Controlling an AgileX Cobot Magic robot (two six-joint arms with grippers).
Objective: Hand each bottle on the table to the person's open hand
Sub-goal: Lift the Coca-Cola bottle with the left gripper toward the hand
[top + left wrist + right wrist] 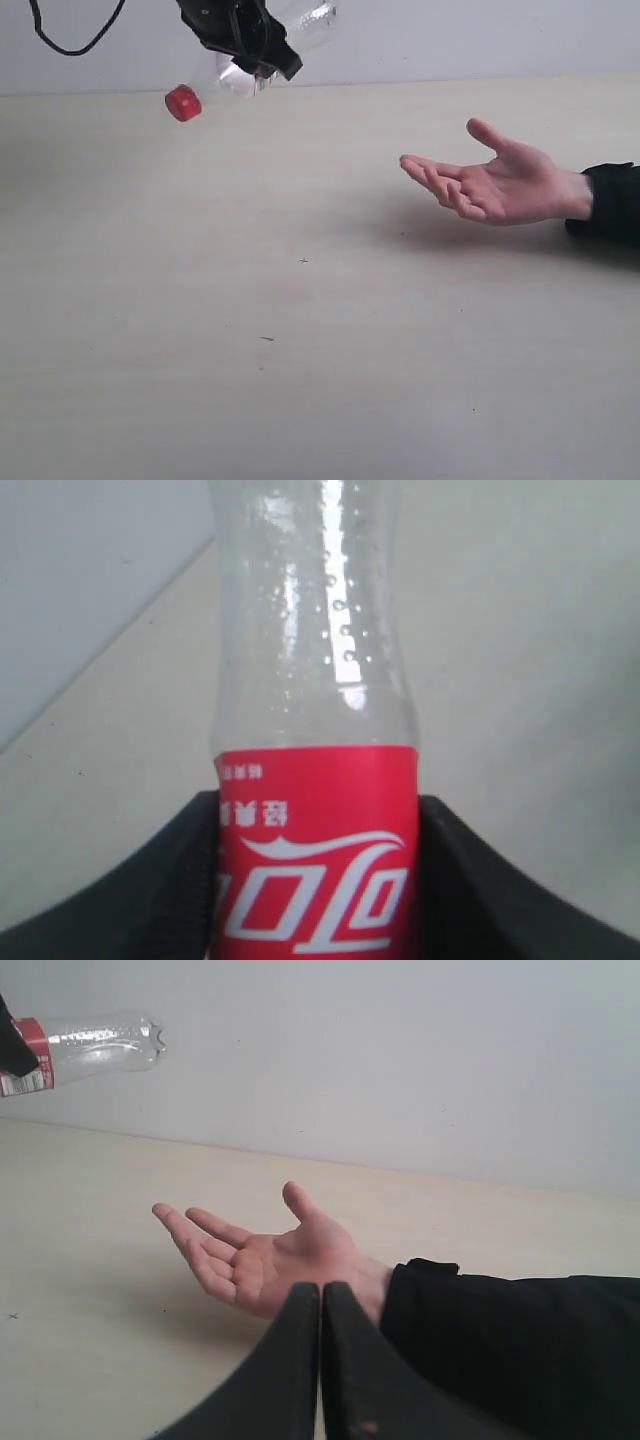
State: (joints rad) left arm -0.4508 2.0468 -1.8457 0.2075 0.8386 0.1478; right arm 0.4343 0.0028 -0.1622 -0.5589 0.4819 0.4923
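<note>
My left gripper (245,40) hangs high at the back left, shut on the clear bottle with the red label (315,860). The bottle lies tilted in the air, its red cap (183,103) low to the left and its base (310,18) up to the right. The same bottle (95,1045) shows in the right wrist view's corner. The person's open hand (495,185) floats palm up over the table (300,350) at the right, well apart from the bottle. My right gripper (321,1295) is shut on nothing, well away from the hand (265,1255). No other bottles are in view.
A black sleeve (610,200) covers the person's forearm at the right edge. A black cable (70,40) loops down at the top left. A pale wall (450,40) stands behind the table.
</note>
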